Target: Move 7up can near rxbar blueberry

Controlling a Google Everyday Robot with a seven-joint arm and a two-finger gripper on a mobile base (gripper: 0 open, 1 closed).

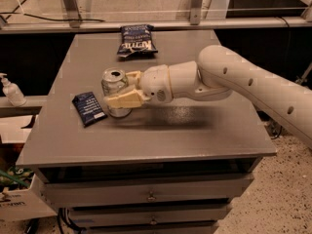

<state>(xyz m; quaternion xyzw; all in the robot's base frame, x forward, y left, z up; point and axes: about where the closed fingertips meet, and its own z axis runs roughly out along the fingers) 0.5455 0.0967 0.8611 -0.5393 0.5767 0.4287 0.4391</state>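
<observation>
The grey table (195, 135) fills the middle of the frame. My white arm (253, 79) reaches in from the right. A dark chip bag (136, 39) lies at top centre. My fingers (124, 100) are opening at the can (113, 82), which stands upright left of centre, just beside the blue snack bar (88, 108) lying flat at its lower left.

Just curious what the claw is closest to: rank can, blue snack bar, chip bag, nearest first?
1. 7up can, right at the gripper itself.
2. rxbar blueberry, lying just beside the can.
3. chip bag, at the table's far edge.
</observation>
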